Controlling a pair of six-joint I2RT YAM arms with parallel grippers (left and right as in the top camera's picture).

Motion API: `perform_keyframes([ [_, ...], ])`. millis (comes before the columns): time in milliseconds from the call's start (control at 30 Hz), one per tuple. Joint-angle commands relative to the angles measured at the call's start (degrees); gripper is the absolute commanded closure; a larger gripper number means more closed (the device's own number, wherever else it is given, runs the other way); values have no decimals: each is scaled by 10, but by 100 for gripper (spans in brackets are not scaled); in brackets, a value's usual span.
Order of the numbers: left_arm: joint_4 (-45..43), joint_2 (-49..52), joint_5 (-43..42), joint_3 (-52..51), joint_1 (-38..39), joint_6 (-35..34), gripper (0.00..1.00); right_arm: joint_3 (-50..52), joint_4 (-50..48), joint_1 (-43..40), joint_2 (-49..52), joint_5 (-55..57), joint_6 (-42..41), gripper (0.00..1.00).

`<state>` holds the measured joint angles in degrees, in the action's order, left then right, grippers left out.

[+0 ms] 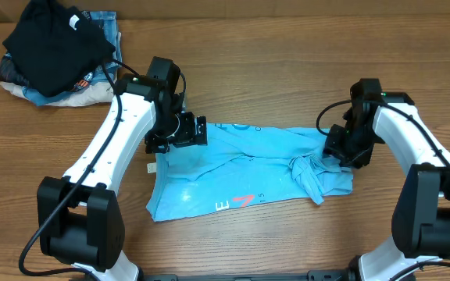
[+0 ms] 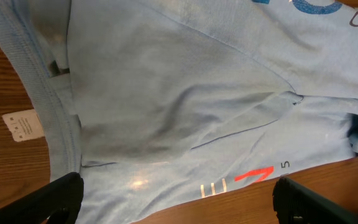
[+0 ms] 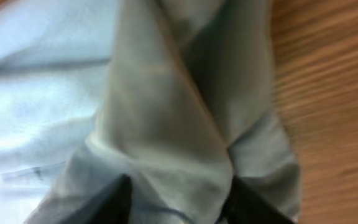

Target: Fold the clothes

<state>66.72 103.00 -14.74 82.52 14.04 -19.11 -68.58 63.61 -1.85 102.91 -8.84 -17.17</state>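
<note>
The light sky-blue T-shirt (image 1: 233, 168) lies spread across the middle of the table, chest lettering up, with red-orange and white letters (image 1: 237, 202) near its front edge. Its right end is bunched into a twisted lump (image 1: 307, 170). A small white tag (image 1: 151, 165) lies at its left edge. My left gripper (image 1: 180, 133) hovers over the shirt's back-left corner; the left wrist view shows it (image 2: 176, 205) wide open and empty above the shirt (image 2: 179, 99), lettering (image 2: 247, 179) and tag (image 2: 22, 124). My right gripper (image 1: 341, 150) is at the bunched right end, its fingers (image 3: 178, 202) closing around a raised ridge of the shirt (image 3: 166, 112).
A black garment (image 1: 53, 43) lies on a pile of blue denim and beige folded clothes (image 1: 92, 90) at the back left corner. Bare wooden table (image 1: 287, 70) surrounds the shirt and shows beside it in the right wrist view (image 3: 334, 93).
</note>
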Motion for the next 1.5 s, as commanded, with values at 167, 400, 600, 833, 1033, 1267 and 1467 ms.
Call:
perform_keyframes([
  [167, 3, -10, 3, -2, -2, -1, 0, 4, -15, 0, -12, -65, 7, 94],
  [400, 3, -10, 3, -2, -2, -1, 0, -7, -34, 0, -12, -149, 5, 96],
  [600, 1, -10, 3, -2, -2, -1, 0, -12, -51, 7, -12, -233, 5, 96],
  [833, 1, -10, 3, -2, -2, -2, 0, -12, -101, 40, -12, -238, -21, 96],
  [1033, 3, -10, 3, -2, -2, -2, 0, -12, -149, 51, -12, -238, -18, 60],
  [1267, 6, -10, 3, -2, -2, -2, 0, -22, -131, 46, -14, -231, 5, 37],
  [1467, 14, -10, 3, -2, -2, -1, 0, -61, -17, 24, -40, -136, 5, 37],
])
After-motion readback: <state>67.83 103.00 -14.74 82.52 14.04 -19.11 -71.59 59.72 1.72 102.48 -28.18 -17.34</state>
